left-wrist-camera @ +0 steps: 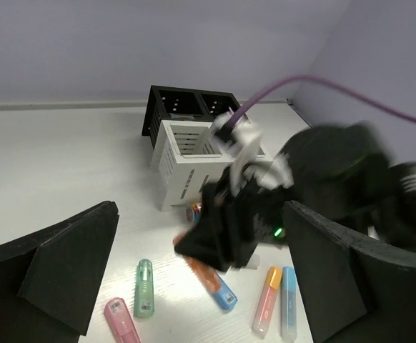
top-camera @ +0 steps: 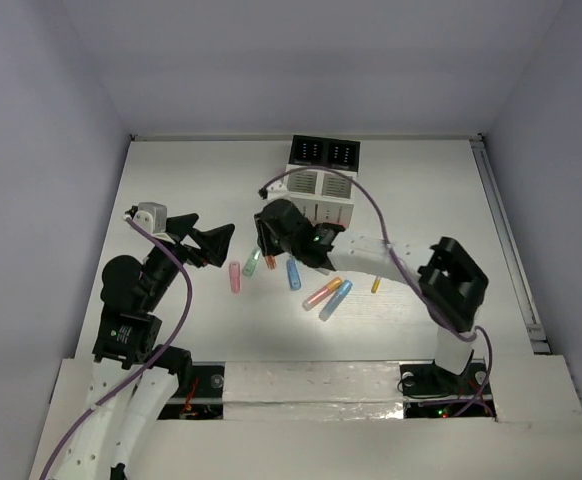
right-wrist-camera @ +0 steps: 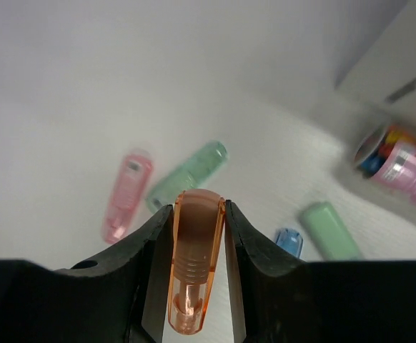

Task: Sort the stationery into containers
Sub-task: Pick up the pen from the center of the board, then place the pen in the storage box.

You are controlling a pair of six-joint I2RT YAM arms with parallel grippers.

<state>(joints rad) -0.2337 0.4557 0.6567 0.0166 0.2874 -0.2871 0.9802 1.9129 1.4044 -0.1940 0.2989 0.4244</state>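
Left wrist, white box [left-wrist-camera: 183,170] joined to black box [left-wrist-camera: 174,108], contents hidden

A white table [top-camera: 171,190] sits between plain pale grey walls [top-camera: 311,60]. A thin metal rail [top-camera: 504,235] runs along its right edge, and a glossy white strip [top-camera: 311,380] covers its near edge.

Glossy translucent orange plastic marker [right-wrist-camera: 196,264], matt white table [right-wrist-camera: 51,107]
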